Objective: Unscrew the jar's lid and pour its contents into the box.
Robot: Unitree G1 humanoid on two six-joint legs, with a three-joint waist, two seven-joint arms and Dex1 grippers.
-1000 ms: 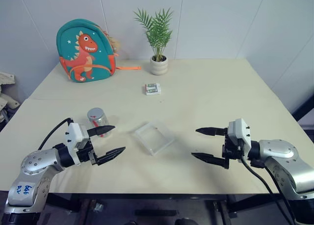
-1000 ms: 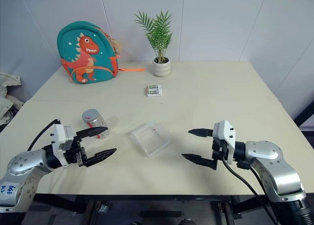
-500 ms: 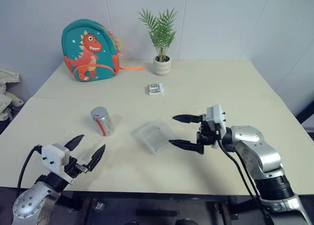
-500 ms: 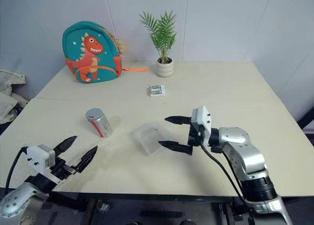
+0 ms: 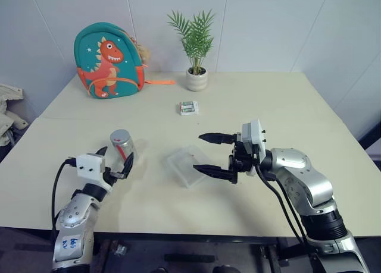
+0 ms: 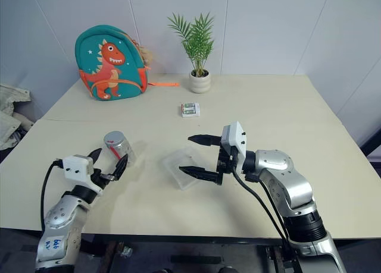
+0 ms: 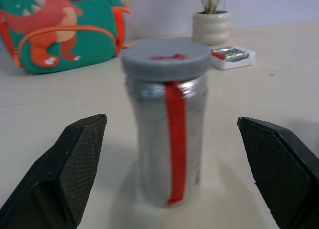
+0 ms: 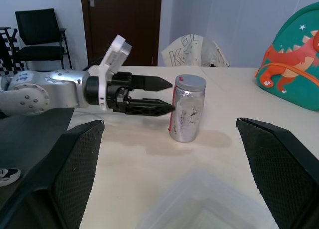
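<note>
Since a second ago my left gripper [image 5: 114, 159] swings in wide open just short of the lidded jar [image 5: 121, 145], right gripper [image 5: 206, 152] spread empty over the clear box [image 5: 188, 164]; I centre low before closing.

I see a silver, glossy jar [image 7: 167, 139] with a matt grey lid [image 7: 165, 58], a clear plastic box [image 5: 188, 165], and a smooth matt bench [image 5: 286, 106].
</note>
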